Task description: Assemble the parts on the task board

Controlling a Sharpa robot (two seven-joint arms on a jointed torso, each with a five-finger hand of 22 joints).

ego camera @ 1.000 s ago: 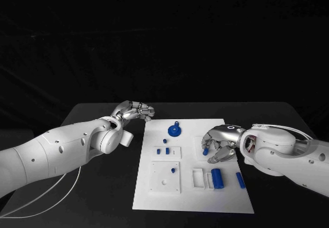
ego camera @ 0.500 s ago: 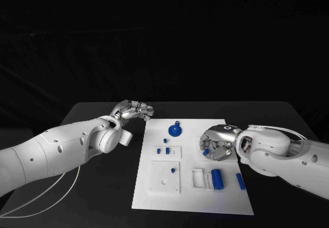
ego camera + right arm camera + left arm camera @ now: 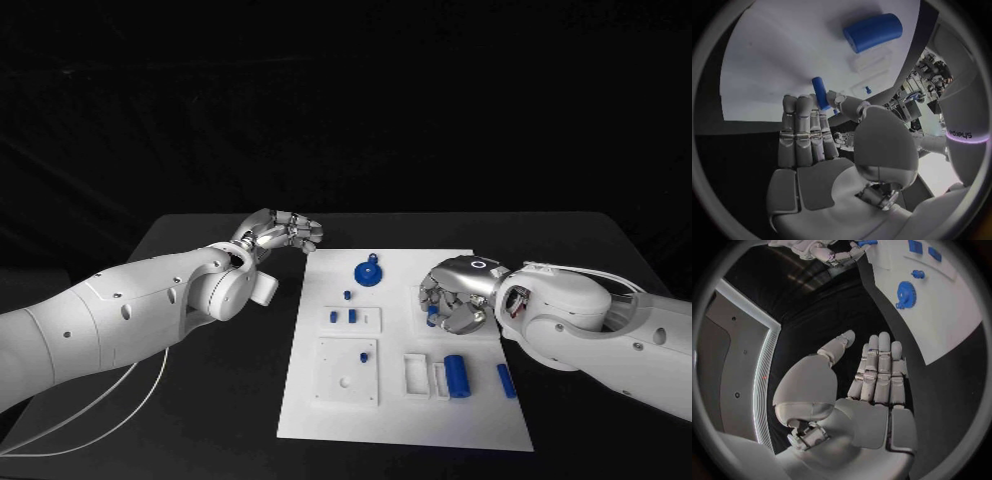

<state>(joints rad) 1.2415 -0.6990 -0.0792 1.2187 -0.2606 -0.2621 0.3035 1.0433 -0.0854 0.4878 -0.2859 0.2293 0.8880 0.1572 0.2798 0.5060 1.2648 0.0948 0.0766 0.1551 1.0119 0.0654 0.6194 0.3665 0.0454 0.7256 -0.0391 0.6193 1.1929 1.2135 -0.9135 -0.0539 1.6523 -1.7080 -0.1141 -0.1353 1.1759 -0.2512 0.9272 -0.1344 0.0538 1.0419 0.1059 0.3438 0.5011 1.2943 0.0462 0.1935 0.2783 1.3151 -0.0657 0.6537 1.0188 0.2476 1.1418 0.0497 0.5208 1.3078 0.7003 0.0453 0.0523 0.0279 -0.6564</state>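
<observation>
Right hand (image 3: 459,296) covers task board's (image 3: 408,420) right upper edge; small blue peg (image 3: 431,319) at its fingers mostly hidden from head camera. Peg end (image 3: 821,93) partly behind fingers (image 3: 804,127) in right wrist view. Small upright blue parts (image 3: 342,317) too small to tell shape. Surface (image 3: 216,400) near corners cut off by arms.

A white rectangular task board (image 3: 411,420) lies flat mid-worktop. A round blue toothed part (image 3: 369,273) lies at its 12 o'clock; a blue cylinder (image 3: 457,376) lies toward 4 o'clock; a small blue peg (image 3: 433,319) sits at 2 o'clock.
</observation>
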